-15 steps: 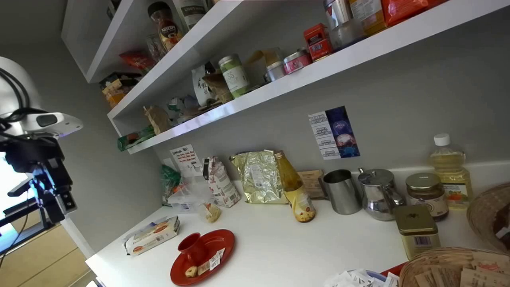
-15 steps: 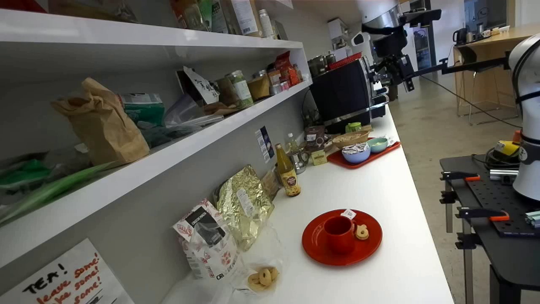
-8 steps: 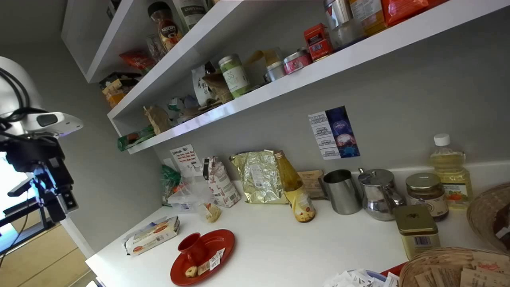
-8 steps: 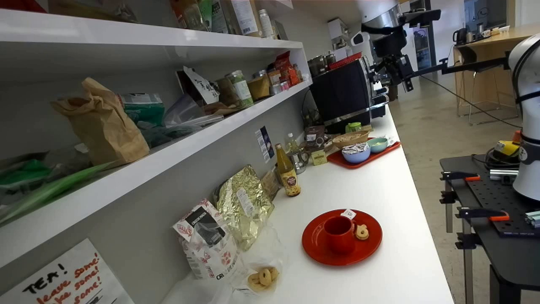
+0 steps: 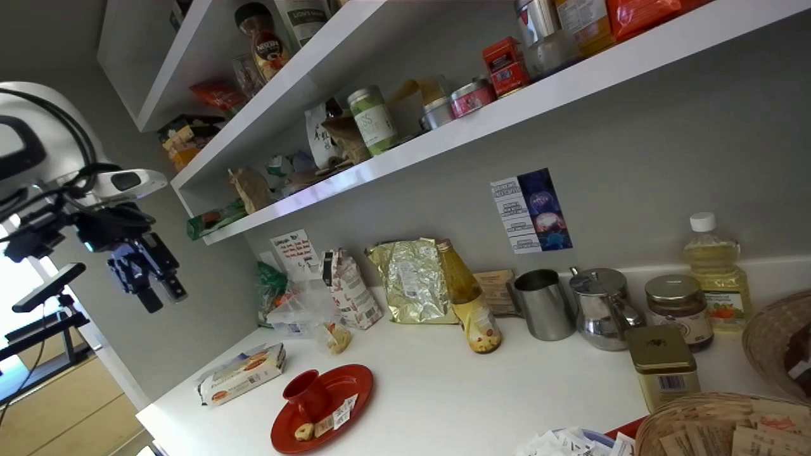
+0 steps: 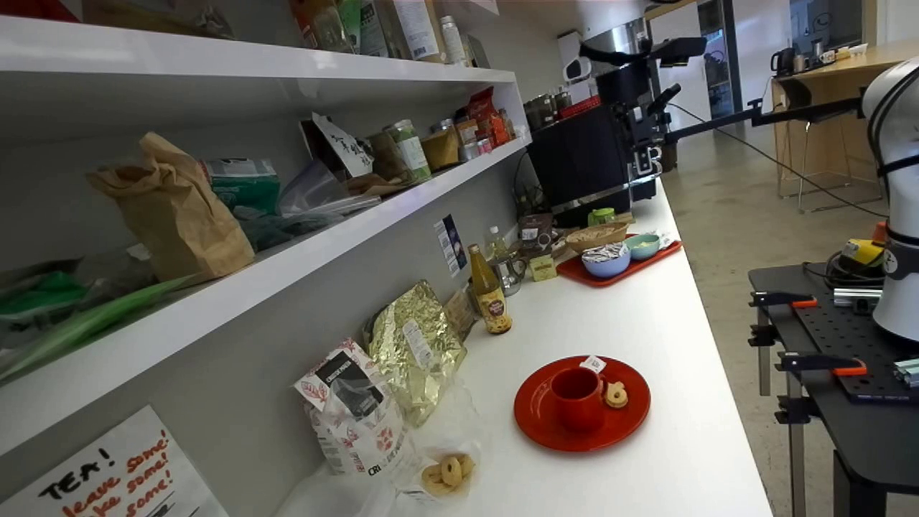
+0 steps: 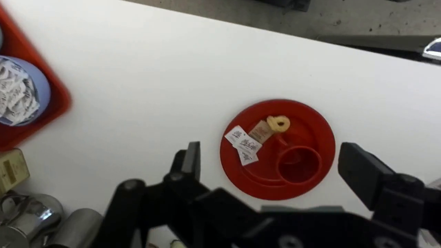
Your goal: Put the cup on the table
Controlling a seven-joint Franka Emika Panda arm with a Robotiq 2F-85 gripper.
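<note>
The red cup (image 5: 308, 394) stands upright on a red plate (image 5: 358, 380) on the white table (image 5: 456, 392). In an exterior view the cup (image 6: 578, 406) is left of centre on the plate (image 6: 535, 424), its handle towards a ring biscuit (image 6: 615, 395). My gripper (image 5: 163, 296) is open and empty, high above the table, up and left of the plate. In the wrist view the open jaws (image 7: 270, 153) frame the plate (image 7: 241, 179) far below. The cup (image 7: 299, 165) shows between the fingers, nearer the right one. Paper packets (image 7: 246, 146) lie on the plate.
White shelves (image 5: 443, 136) with jars and bags overhang the table's back. A yellow bottle (image 6: 490, 291), gold foil bag (image 6: 415, 352) and metal jugs (image 5: 545, 304) line the wall. A red tray (image 6: 610, 280) with bowls stands farther along. A long package (image 5: 242, 375) lies near the plate.
The arm has swung in over the table, and the gripper has moved right and slightly up in an exterior view and turned. The cup and plate have not moved.
</note>
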